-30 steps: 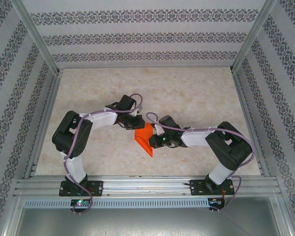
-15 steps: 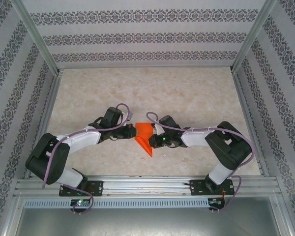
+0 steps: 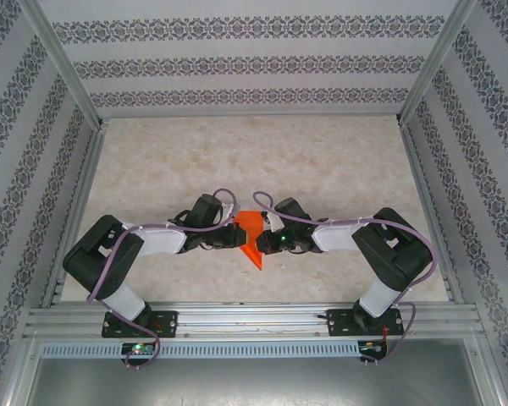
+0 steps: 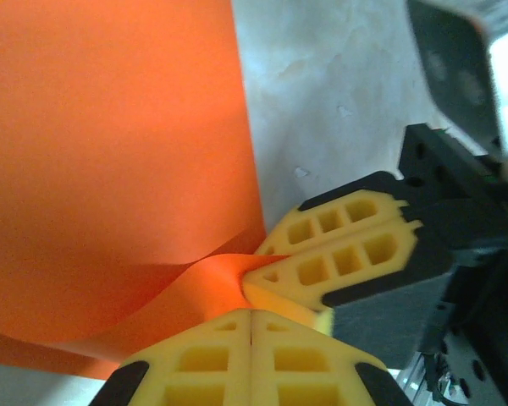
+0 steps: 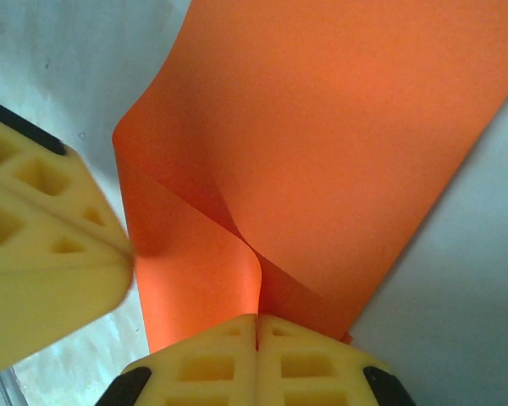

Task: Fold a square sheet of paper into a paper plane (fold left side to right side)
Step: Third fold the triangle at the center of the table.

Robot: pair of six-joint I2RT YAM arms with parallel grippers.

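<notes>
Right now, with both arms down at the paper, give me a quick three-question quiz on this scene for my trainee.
1. True or false: the right gripper stands open, clear of the orange paper.
2. In the top view, the orange paper lies: A) between the left gripper and the right gripper; B) to the left of both; C) to the right of both.
3. Fill in: the finger pads of both grippers are ____.
Key: 1 false, it is shut on a raised fold of the paper. 2 A. 3 yellow.
</notes>
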